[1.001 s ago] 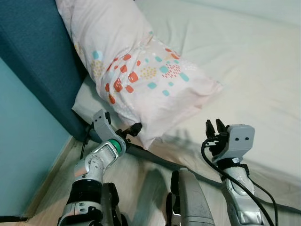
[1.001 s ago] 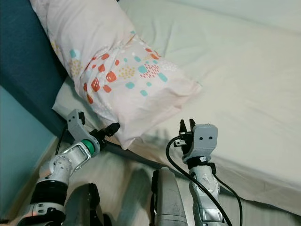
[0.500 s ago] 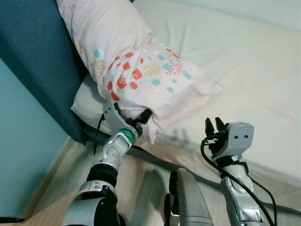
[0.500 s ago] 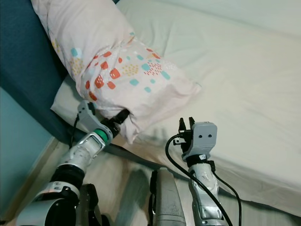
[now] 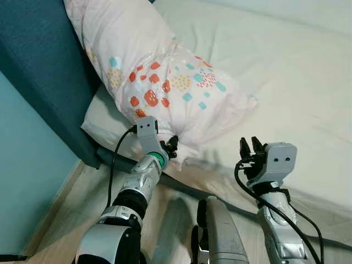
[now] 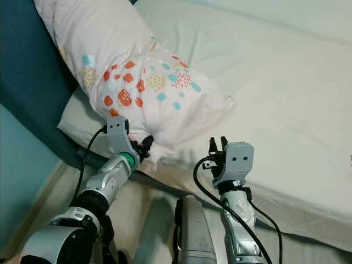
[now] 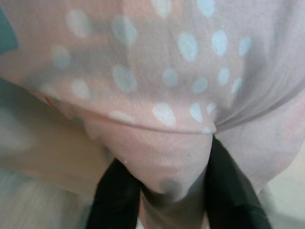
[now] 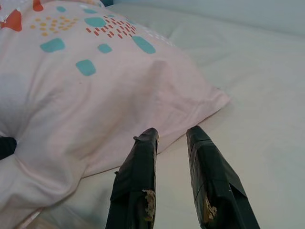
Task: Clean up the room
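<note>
Left pincer (image 5: 171,147) has reached and pinched pillow (image 5: 165,82).

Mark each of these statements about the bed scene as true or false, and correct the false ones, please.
1. The left gripper has pinched a corner of the pale pink patterned pillow. True.
2. The right gripper holds the pillow as well. False: it hovers open over the cream bed sheet, apart from the pillow.
3. The pillow leans against the dark blue headboard. True.
4. The pillow lies on the wooden floor. False: it rests on the bed.
5. The pillow has orange and teal marks. True.
</note>
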You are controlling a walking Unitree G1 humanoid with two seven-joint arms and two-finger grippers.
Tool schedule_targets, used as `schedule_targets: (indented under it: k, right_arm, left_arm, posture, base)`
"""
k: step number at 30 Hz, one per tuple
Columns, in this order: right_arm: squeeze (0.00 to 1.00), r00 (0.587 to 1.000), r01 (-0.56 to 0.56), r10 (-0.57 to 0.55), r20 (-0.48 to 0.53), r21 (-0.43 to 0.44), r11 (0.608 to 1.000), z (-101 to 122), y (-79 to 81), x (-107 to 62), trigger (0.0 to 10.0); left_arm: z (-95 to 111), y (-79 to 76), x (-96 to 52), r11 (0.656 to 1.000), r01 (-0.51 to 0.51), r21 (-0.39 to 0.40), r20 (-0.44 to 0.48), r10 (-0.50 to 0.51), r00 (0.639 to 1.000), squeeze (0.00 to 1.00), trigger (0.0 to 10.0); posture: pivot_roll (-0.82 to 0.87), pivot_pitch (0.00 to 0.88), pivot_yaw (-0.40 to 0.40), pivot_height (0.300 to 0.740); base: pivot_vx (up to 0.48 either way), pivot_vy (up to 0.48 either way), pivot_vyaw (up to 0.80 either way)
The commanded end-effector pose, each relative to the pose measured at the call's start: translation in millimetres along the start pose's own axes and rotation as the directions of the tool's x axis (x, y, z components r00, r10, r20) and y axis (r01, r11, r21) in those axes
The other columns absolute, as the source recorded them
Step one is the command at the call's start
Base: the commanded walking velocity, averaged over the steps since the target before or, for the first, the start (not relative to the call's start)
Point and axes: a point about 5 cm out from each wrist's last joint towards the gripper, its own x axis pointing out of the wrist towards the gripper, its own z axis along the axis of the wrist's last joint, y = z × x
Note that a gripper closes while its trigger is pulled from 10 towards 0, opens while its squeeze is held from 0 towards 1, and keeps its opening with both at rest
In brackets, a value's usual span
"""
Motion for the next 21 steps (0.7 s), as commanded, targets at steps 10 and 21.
schedule_targets:
  k: [10,21]
  right_arm:
    - [0.00,0.999,0.022,-0.021,-0.028,0.004,1.000,-8,-3.3,-5.4,10.0]
    - [0.00,1.000,0.010,-0.010,-0.019,0.009,1.000,-6,-0.3,0.7,10.0]
  left_arm:
    - [118,72.9,-13.7,0.729,-0.626,0.276,0.454,0.475,0.754,0.00,0.0]
    - [247,52.8,-45.7,0.613,-0.771,0.172,0.796,0.375,0.475,0.00,0.0]
  posture:
    - [-0.14,0.244,0.047,0.595]
    - [-0.13,0.235,0.039,0.595]
  base:
    - [0.000,0.000,0.00]
    - [0.000,0.000,0.00]
